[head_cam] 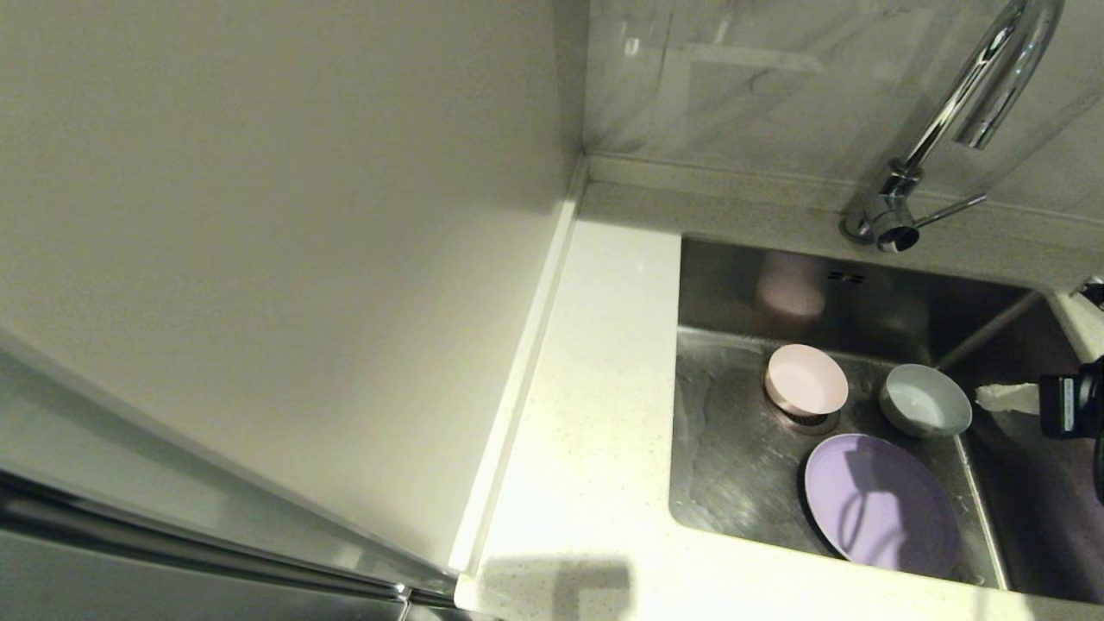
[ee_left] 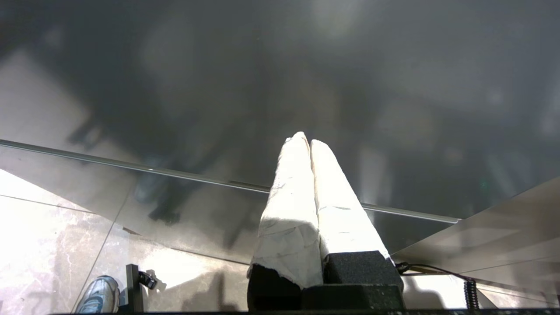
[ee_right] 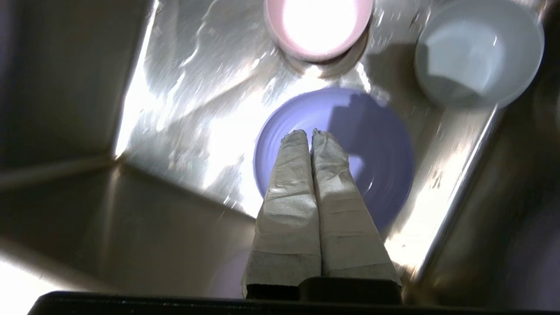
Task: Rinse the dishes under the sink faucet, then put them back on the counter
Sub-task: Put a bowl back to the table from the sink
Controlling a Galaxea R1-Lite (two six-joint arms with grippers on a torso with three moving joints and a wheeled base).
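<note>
All three dishes lie in the steel sink point(head_cam: 733, 466). The pink bowl point(head_cam: 806, 379) sits over the drain, the blue-grey bowl point(head_cam: 925, 399) is to its right, and the lilac plate point(head_cam: 881, 500) lies flat nearest me. The chrome faucet point(head_cam: 957, 121) arches over the back rim, with its lever point(head_cam: 949, 210) pointing right. My right gripper point(ee_right: 309, 133) is shut and empty, its white-wrapped fingertips point(head_cam: 1007, 398) at the sink's right edge above the plate point(ee_right: 380, 175). The pink bowl point(ee_right: 318, 26) and blue-grey bowl point(ee_right: 479, 52) lie beyond it. My left gripper point(ee_left: 306, 139) is shut and empty, off the worktop.
The white speckled counter point(head_cam: 595, 414) runs left of the sink, with a raised rim point(head_cam: 517, 379) against the beige wall panel point(head_cam: 259, 216). A steel appliance edge point(head_cam: 216, 535) crosses the lower left. In the left wrist view a dark glossy panel point(ee_left: 218, 87) and floor tiles point(ee_left: 43, 245) show.
</note>
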